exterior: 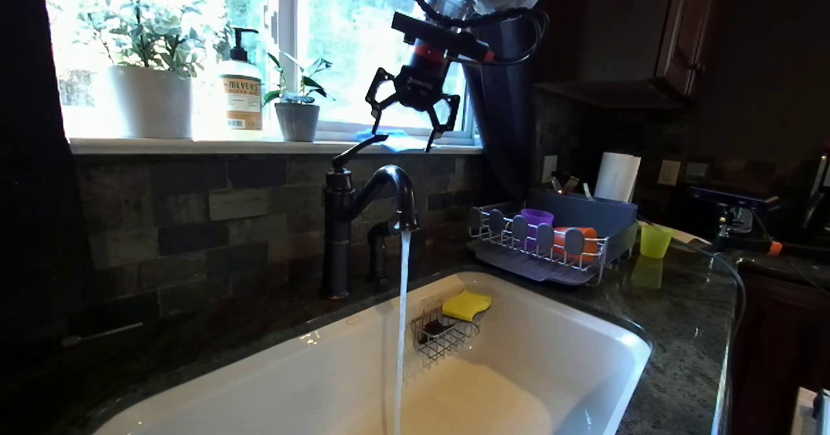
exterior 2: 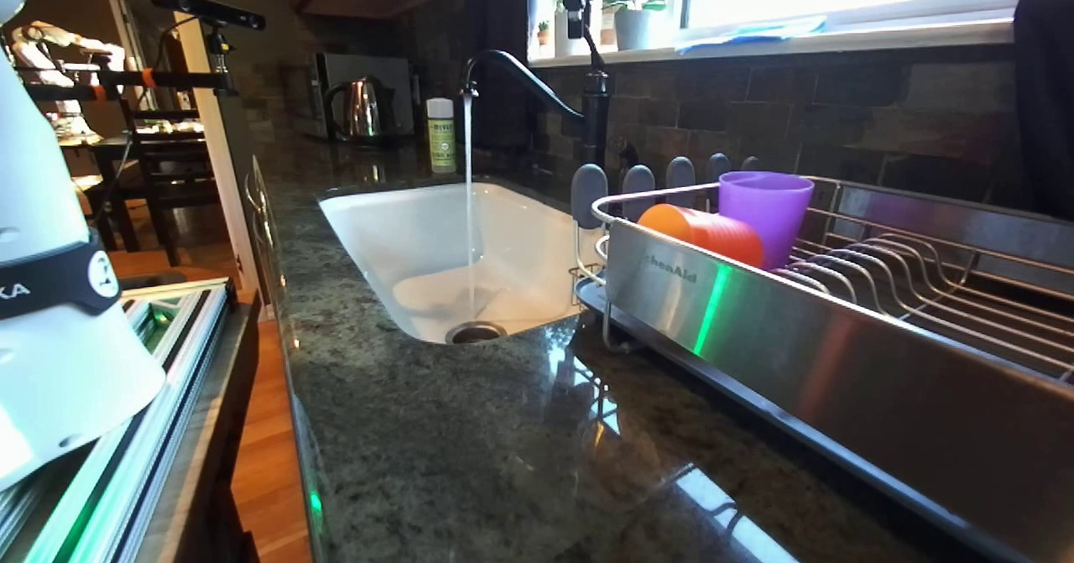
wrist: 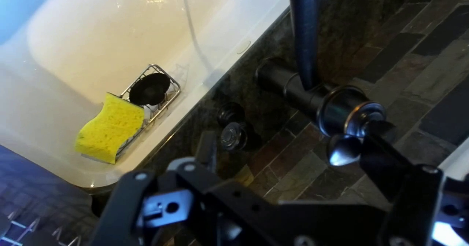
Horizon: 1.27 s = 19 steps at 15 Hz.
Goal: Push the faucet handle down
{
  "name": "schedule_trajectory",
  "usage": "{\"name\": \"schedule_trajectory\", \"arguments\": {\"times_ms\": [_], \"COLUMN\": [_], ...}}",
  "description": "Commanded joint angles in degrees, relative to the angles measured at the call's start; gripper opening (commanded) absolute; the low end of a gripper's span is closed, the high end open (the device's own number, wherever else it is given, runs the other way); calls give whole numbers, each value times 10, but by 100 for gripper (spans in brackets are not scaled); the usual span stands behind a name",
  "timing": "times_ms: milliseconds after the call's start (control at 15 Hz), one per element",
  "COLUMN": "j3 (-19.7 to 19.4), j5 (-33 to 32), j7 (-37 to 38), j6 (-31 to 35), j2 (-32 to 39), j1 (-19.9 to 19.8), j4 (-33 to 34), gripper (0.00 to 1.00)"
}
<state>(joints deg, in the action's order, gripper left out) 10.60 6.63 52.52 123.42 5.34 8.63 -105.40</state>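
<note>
The dark faucet stands behind the sink, and water runs from its curved spout. Its slim faucet handle angles upward toward the window. The handle's rounded end shows in the wrist view. My gripper is open with nothing between its fingers, pointing down above the faucet. One fingertip is at the handle's upper end; I cannot tell whether it touches. In the wrist view, the right finger of the gripper partly covers the handle. In an exterior view, the handle shows just below the dark gripper.
A white sink holds a wire caddy with a yellow sponge. A dish rack with purple and orange cups stands beside it. The windowsill behind carries plants and a soap bottle. A small side fixture stands by the faucet.
</note>
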Motion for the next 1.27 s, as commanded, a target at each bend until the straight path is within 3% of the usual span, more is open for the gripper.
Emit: {"name": "schedule_trajectory", "arguments": {"times_ms": [0, 400, 667, 1067, 1133, 1200], "j3": [-11, -14, -11, -19, -15, -15], "j5": [-17, -24, -29, -62, -47, -51], "j7": [25, 43, -46, -239, -196, -215], "j6": [-34, -50, -10, -92, -84, -89], "j2": [-19, -25, -71, -154, -121, -132], "j1": [9, 6, 4, -9, -13, -15], "j4": [-30, -50, -66, -110, -73, -81], "gripper": [100, 100, 100, 100, 100, 100]}}
